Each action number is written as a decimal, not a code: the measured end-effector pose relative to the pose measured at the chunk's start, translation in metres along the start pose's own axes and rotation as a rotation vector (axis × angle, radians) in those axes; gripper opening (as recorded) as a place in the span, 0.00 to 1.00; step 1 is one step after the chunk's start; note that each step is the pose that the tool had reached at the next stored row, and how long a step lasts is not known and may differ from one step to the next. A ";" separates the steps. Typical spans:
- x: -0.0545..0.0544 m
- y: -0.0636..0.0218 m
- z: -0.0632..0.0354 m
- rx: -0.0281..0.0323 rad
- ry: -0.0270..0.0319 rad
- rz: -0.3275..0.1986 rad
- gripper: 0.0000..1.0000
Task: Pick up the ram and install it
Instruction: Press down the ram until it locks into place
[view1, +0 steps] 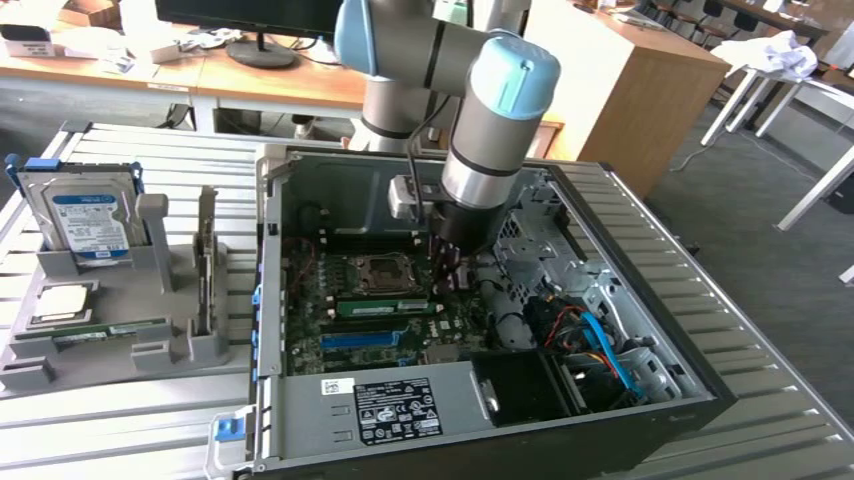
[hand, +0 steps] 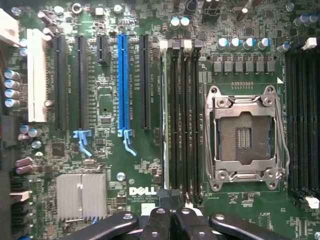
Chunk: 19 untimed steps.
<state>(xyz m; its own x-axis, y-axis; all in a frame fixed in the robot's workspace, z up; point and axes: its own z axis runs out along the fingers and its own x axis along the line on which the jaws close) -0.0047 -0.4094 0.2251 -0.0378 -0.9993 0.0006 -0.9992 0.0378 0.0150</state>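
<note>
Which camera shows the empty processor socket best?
The wrist view: the processor socket faces the camera square-on, its metal frame and contact field plain. The exterior view shows the socket small, at an angle, beside the arm.

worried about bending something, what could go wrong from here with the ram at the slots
The shut gripper sits at one end of the ram, which stands edge-on along the memory slots; a push there could seat it tilted. The open processor socket lies beside them, so sideways drift might strike it.
</note>
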 end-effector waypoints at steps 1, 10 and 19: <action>0.000 0.0000 0.0007 0.0001 0.0003 0.000 0.10; -0.001 0.0009 -0.0045 0.0049 -0.0006 0.000 0.10; -0.001 0.0013 -0.0093 0.0063 -0.0002 0.000 0.10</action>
<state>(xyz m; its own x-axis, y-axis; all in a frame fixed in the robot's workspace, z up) -0.0059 -0.4084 0.2344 -0.0377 -0.9993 0.0004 -0.9992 0.0378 0.0087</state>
